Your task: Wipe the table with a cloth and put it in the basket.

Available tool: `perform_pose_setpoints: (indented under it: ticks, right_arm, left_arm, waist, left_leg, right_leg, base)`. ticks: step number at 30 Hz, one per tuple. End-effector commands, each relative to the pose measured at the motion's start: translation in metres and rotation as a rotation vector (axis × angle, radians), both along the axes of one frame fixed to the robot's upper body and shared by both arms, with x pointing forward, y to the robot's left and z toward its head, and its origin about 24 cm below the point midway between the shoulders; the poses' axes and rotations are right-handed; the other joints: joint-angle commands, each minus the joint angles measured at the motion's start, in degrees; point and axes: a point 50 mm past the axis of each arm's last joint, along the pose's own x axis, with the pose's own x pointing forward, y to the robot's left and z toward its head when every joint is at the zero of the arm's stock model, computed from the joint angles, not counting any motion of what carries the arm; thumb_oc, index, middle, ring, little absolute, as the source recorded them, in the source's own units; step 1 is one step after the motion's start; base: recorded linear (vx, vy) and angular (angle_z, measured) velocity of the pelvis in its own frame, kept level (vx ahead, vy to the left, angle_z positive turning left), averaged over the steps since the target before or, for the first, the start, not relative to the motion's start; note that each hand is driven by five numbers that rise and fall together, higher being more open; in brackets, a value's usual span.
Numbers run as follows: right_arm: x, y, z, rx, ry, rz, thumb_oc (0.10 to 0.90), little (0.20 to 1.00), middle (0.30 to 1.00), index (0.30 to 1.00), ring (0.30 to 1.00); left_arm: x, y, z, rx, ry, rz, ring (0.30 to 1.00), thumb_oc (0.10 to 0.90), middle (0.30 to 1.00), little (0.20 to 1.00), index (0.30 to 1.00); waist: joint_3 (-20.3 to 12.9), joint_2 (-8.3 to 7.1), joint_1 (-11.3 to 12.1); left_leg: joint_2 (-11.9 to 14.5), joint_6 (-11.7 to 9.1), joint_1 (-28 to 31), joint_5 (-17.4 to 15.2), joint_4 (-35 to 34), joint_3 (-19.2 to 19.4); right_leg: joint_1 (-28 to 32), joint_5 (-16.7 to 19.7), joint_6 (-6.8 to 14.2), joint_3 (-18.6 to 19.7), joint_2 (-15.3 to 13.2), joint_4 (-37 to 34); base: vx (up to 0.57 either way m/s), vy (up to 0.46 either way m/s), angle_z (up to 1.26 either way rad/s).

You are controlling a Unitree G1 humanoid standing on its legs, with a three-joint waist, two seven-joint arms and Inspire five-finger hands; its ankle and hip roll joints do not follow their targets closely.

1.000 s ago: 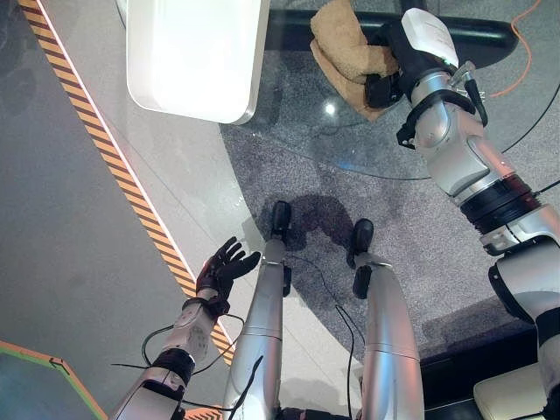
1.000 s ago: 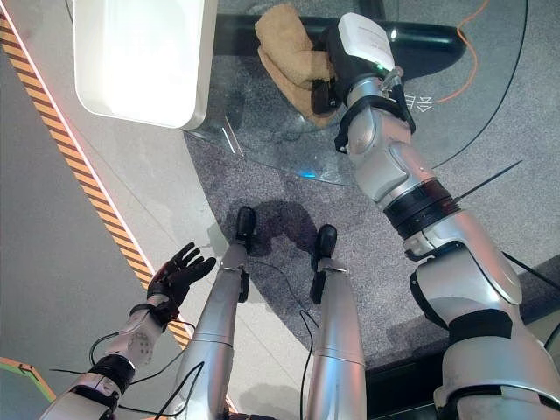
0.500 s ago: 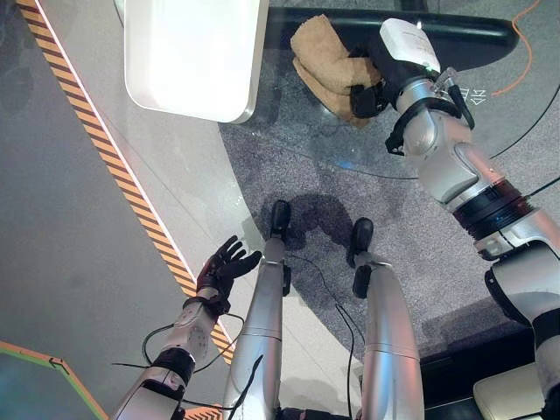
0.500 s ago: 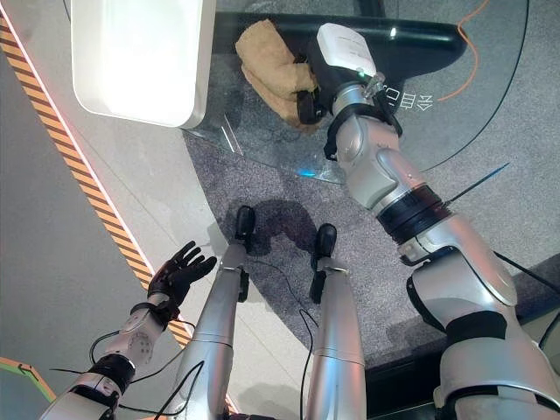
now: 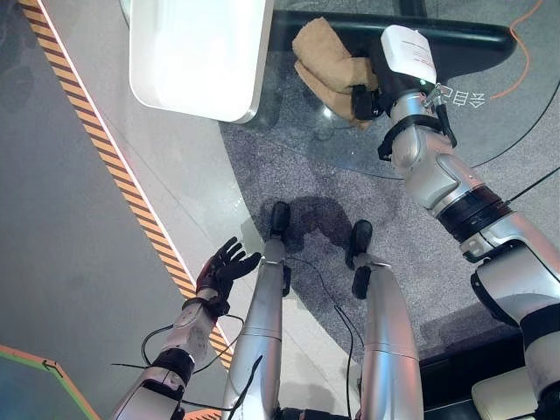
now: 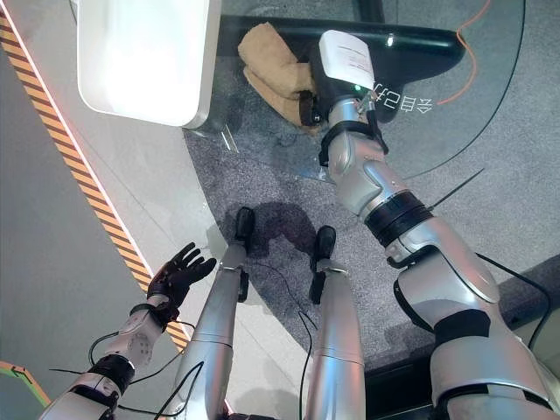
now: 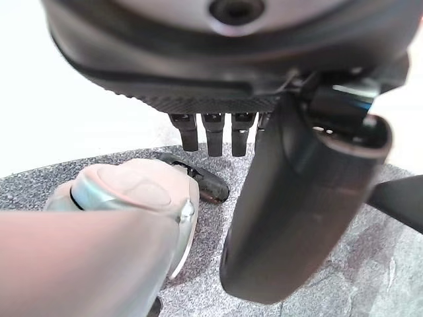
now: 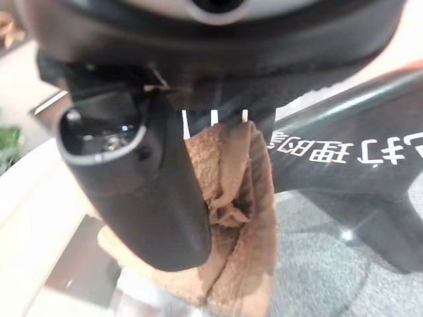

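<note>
Right hand [image 5: 366, 98] apparently grips cloth [image 5: 325, 59] beside white tub [image 5: 197, 54].

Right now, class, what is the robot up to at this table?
The robot's right hand is reached out over a round glass table, gripping a bunched tan cloth that lies on the glass, so it looks to be mid-wipe. Its left hand hangs low at its side with the fingers relaxed, holding nothing. A white tub stands on the glass. I see no cloth in it, so the putting away is not yet done.
</note>
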Motion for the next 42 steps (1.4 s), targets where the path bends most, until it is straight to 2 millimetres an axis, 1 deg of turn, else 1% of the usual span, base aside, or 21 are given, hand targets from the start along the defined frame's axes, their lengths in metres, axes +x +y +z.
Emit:
perform_pose_setpoints:
  ticks: [1,6,12,16,18,23,28,34,42]
  right_arm:
    - [-0.016,-0.024,0.076,0.074,-0.358,-0.111,0.100,0.200,0.300,0.300,0.300]
    - [-0.021,-0.055,0.083,0.149,-0.445,-0.228,0.100,0.200,0.300,0.300,0.300]
    - [-0.029,-0.091,0.083,0.201,-0.514,-0.390,0.100,0.200,0.300,0.300,0.300]
    - [-0.035,-0.118,0.081,0.255,-0.544,-0.496,0.100,0.200,0.300,0.300,0.300]
    - [-0.037,-0.125,0.081,0.269,-0.554,-0.528,0.100,0.200,0.300,0.300,0.300]
    - [-0.048,-0.152,0.081,0.321,-0.582,-0.650,0.100,0.200,0.300,0.300,0.300]
    - [-0.056,-0.171,0.078,0.367,-0.595,-0.722,0.100,0.200,0.300,0.300,0.300]
    - [-0.063,-0.182,0.078,0.395,-0.621,-0.769,0.100,0.200,0.300,0.300,0.300]
    - [-0.074,-0.203,0.075,0.514,-0.647,-0.833,0.100,0.200,0.300,0.300,0.300]
  left_arm:
    - [-0.014,0.017,-0.010,0.012,0.027,0.052,0.900,0.800,0.900,0.900,0.900]
    - [-0.012,0.021,-0.008,0.002,0.023,0.060,0.900,0.800,0.900,0.900,0.900]
    - [-0.012,0.024,-0.007,-0.003,0.018,0.063,0.900,0.800,0.900,0.900,0.900]
    - [-0.013,0.030,-0.006,-0.006,0.017,0.068,0.900,0.800,0.900,0.900,0.900]
    - [-0.012,0.031,-0.005,-0.005,0.016,0.068,0.900,0.800,0.900,0.900,0.900]
    - [-0.013,0.038,-0.003,-0.003,0.018,0.074,0.900,0.800,0.900,0.900,0.900]
    - [-0.012,0.043,-0.002,-0.002,0.019,0.079,0.900,0.800,0.900,0.900,0.900]
    - [-0.012,0.047,-0.001,-0.003,0.018,0.085,0.900,0.800,0.900,0.900,0.900]
    - [-0.014,0.056,0.001,0.004,0.020,0.097,0.900,0.800,0.900,0.900,0.900]
  waist:
    - [0.5,-0.56,0.9]
    - [0.5,-0.34,0.5]
    - [0.5,-0.26,0.2]
    - [0.5,-0.30,0.0]
    - [0.5,-0.34,0.0]
    - [0.5,-0.51,-0.3]
    - [0.5,-0.69,-0.4]
    - [0.5,-0.88,-0.5]
    - [0.5,-1.44,-0.7]
  left_leg:
    - [-4.7,7.0,0.6,-5.4,3.4,7.6]
    - [-4.8,7.1,0.4,-5.6,3.5,7.6]
    - [-4.7,7.2,0.4,-5.9,3.2,7.5]
    - [-4.6,7.2,0.6,-6.1,3.2,7.6]
    - [-4.6,7.2,0.6,-6.2,3.1,7.6]
    - [-4.6,7.3,1.0,-6.3,2.9,7.5]
    - [-4.5,7.4,1.2,-6.4,2.8,7.4]
    - [-4.4,7.4,1.1,-6.5,2.9,7.3]
    - [-4.3,7.4,1.2,-6.6,2.8,7.0]
  right_leg:
    - [1.6,5.0,-0.7,-2.9,1.5,-7.5]
    - [1.3,5.1,-0.6,-2.6,1.6,-7.7]
    - [1.3,5.0,-0.5,-2.5,1.5,-8.0]
    - [1.5,5.0,-0.4,-2.4,1.4,-8.3]
    - [1.6,5.0,-0.4,-2.4,1.4,-8.4]
    - [2.0,5.2,-0.3,-2.3,1.5,-9.0]
    - [2.3,5.2,-0.2,-2.2,1.7,-9.3]
    - [2.3,5.1,-0.1,-2.1,1.7,-9.1]
    - [2.6,4.9,-0.1,-2.0,2.0,-9.2]
  base:
    - [-0.01,0.014,0.10]
    - [-0.02,0.025,0.05]
    - [0.00,-0.001,0.01]
    - [0.00,0.000,0.01]
    - [0.00,0.000,0.00]
    - [0.00,0.000,0.00]
    - [0.00,0.000,0.00]
    - [0.00,0.000,0.00]
    - [0.00,0.000,0.00]
